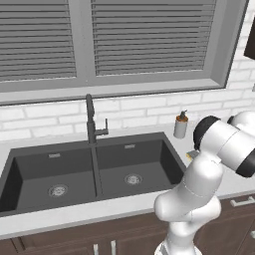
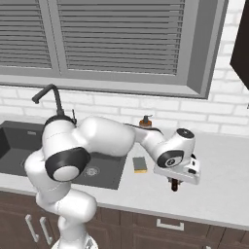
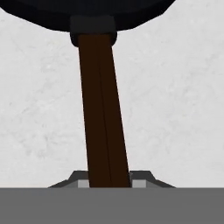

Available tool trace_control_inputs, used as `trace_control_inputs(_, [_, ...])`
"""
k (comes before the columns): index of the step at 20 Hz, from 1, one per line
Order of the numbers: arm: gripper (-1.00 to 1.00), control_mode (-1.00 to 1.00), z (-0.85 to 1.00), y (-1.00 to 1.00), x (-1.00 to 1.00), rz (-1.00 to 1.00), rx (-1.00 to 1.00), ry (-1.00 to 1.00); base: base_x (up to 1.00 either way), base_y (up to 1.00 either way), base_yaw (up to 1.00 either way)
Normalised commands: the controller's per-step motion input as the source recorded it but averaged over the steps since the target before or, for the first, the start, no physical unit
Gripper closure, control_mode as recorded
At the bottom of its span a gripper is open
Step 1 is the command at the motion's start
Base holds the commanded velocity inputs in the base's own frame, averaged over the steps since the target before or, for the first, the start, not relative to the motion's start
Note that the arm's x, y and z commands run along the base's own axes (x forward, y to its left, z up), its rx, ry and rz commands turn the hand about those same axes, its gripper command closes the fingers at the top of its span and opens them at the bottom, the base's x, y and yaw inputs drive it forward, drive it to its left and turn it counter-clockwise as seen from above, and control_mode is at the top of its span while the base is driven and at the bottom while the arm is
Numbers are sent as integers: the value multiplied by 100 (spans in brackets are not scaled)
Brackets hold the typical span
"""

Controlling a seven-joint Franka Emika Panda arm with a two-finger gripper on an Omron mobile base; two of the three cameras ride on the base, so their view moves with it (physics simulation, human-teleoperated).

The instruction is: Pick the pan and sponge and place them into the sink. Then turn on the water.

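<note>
Gripper clamped on the pan handle, right of the sink on the worktop – sponge between. A level lift is advised (handle grip invites tilt) – then carried sinkward.

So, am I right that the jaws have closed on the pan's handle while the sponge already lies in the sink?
Not quite: the right base view shows the sponge on the counter beside the sink, not in it. The jaws are indeed closed on the pan's handle, as the hand view shows.
</note>
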Motion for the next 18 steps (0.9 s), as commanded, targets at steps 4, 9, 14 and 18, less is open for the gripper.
trace_control_inputs(4, [100,-100,61,2,-16,0,0,-6,0,0,0])
trace_control_inputs(9, [100,-100,56,22,-2,0,0,-18,0,0,0])
trace_control_inputs(14, [100,-100,48,35,-8,0,-1,-18,0,0,0])
trace_control_inputs(18, [100,-100,47,68,-12,3,-4,-4,0,0,0])
